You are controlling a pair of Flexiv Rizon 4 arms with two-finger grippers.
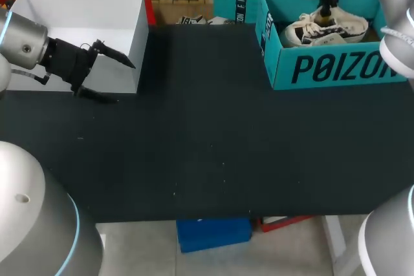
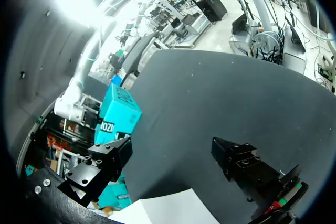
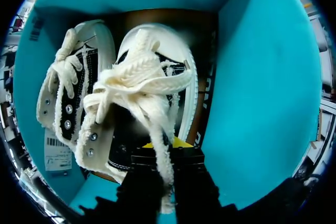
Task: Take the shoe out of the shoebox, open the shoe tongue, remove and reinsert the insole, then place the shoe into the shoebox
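Note:
The teal shoebox [image 1: 336, 69] stands at the table's back right, with a pair of cream and black sneakers inside. My right gripper [image 1: 325, 12] reaches down into it over the farther shoe [image 1: 326, 30]. In the right wrist view that shoe [image 3: 152, 77] lies ahead of the gripper [image 3: 168, 144], toe pointing away. The fingers are shut, and a thick cream lace [image 3: 160, 129] runs down between them. The second shoe [image 3: 68, 93] lies beside it against the box wall [image 3: 262, 77]. My left gripper [image 1: 124, 83] hangs open and empty at the far left, also in its wrist view [image 2: 170, 147].
A white open box [image 1: 77, 11] sits at the back left, right beside my left gripper; its corner [image 2: 168, 208] shows under the fingers. The dark table top [image 1: 207, 140] stretches between the two boxes. The shoebox [image 2: 118, 116] is far ahead of the left gripper.

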